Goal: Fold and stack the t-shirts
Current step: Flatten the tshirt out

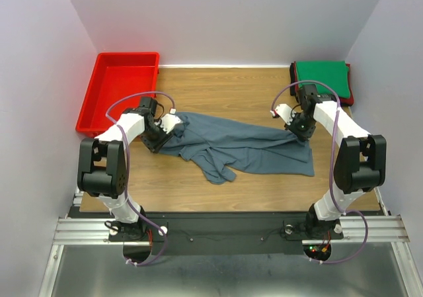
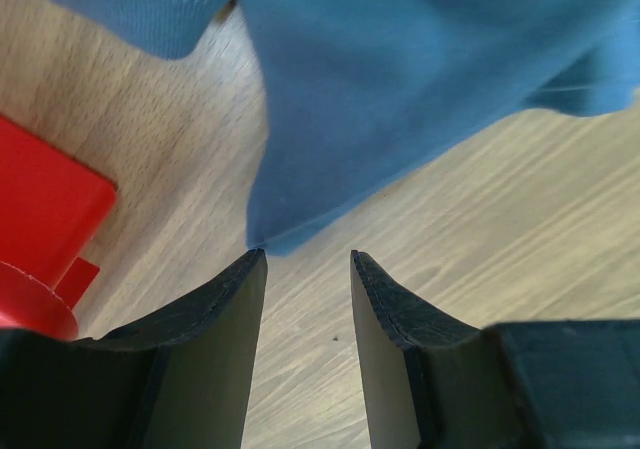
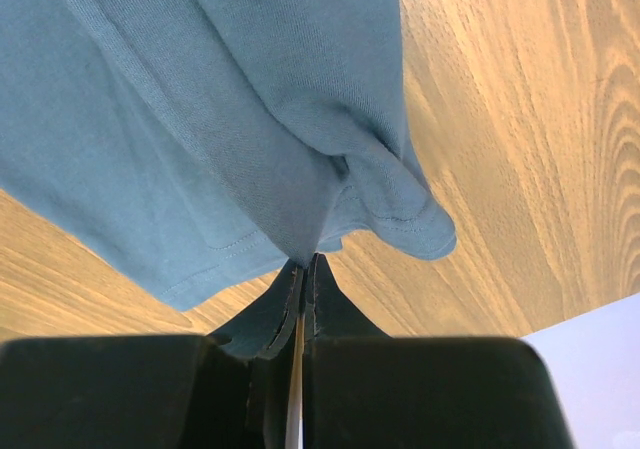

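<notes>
Pinching blue shirt (image 1: 244, 148) w/ my right tool (image 3: 303, 269); left tool (image 2: 308, 257) is gaping. Green shirt (image 1: 322, 77) is sitting folded; blue isn't yet.

Slate blue-grey t-shirt (image 2: 400, 89) draped from 11 to 3 o'clock, its corner seen just beyond the left gripper (image 2: 308, 259), jaws held apart at 6 o'clock, red tray (image 2: 45, 219) at 9 o'clock, wooden table (image 2: 520, 219) beneath.
</notes>
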Robot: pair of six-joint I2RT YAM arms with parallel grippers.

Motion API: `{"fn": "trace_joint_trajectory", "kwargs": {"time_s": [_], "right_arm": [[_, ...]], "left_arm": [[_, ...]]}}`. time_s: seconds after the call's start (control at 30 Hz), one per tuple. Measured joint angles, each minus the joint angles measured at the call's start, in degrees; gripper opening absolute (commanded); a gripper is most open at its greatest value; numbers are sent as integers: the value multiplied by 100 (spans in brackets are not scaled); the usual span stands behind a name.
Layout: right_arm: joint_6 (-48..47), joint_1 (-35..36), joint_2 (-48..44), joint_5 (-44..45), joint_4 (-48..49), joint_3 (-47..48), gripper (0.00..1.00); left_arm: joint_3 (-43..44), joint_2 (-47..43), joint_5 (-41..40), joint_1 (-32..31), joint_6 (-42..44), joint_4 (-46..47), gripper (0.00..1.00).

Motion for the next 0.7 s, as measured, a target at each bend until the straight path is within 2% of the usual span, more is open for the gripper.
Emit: {"fn": "trace_joint_trajectory", "kwargs": {"time_s": [0.27, 0.5, 0.53, 0.57, 0.7], "right_arm": [[-22, -15, 0, 0, -9, -17, 1], [-44, -63, 0, 2, -13, -17, 1], [-46, -66, 0, 0, -11, -17, 1], [-48, -72, 0, 0, -13, -17, 1], [-50, -85, 0, 0, -13, -17, 1]], "left_arm": [[7, 219, -260, 157, -63, 166, 51], [9, 450, -90, 162, -109, 184, 48], [9, 457, -46, 162, -116, 190, 38], [9, 459, 46, 162, -149, 203, 24], [11, 463, 229, 166, -232, 208, 0]]}}
